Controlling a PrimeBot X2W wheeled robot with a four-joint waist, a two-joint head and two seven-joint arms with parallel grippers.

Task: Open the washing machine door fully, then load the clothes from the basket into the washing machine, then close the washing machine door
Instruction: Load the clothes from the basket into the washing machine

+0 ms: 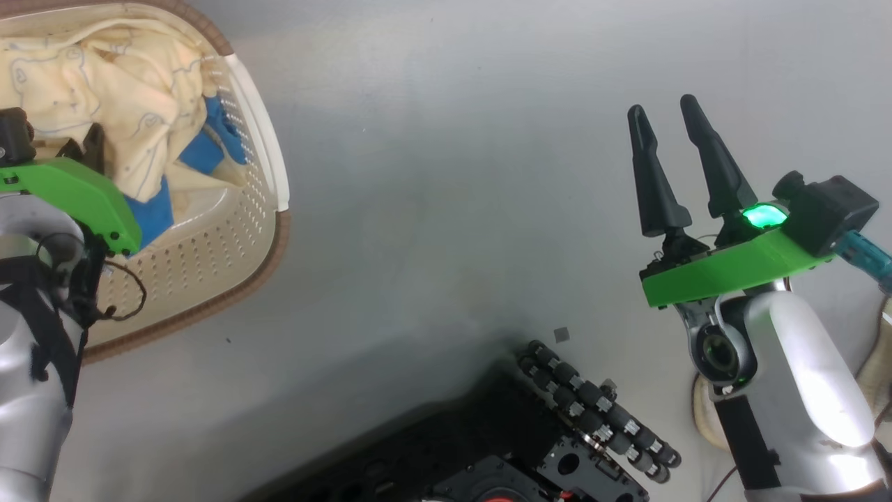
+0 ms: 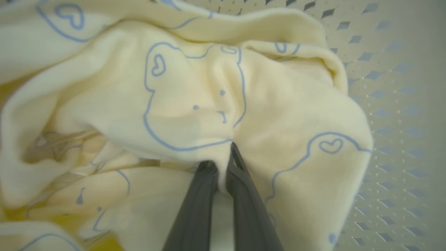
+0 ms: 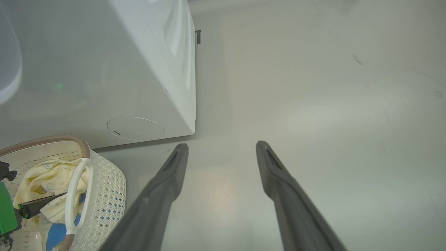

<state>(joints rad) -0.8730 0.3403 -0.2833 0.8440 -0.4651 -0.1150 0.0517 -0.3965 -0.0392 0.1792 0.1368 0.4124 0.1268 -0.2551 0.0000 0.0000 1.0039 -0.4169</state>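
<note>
Clothes [image 2: 195,104]: pinched by a thin fold in left gripper [image 2: 221,157], fingers almost together; lay heaped in basket [image 1: 237,230] on floor [image 1: 453,209]. Right gripper [image 1: 662,108]: spread wide, held nothing, hung over floor. Washing machine [image 3: 139,69]: stood just beyond basket. Risk judged: slipping out of so shallow a pinch on lifting, or snagging on basket rim and tipping it

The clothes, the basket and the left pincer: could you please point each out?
clothes [image 2: 195,104], left wrist view, bear-print fold.
basket [image 3: 108,188], right wrist view, perforated wall.
left pincer [image 2: 221,157], left wrist view, between fingertips.
</note>
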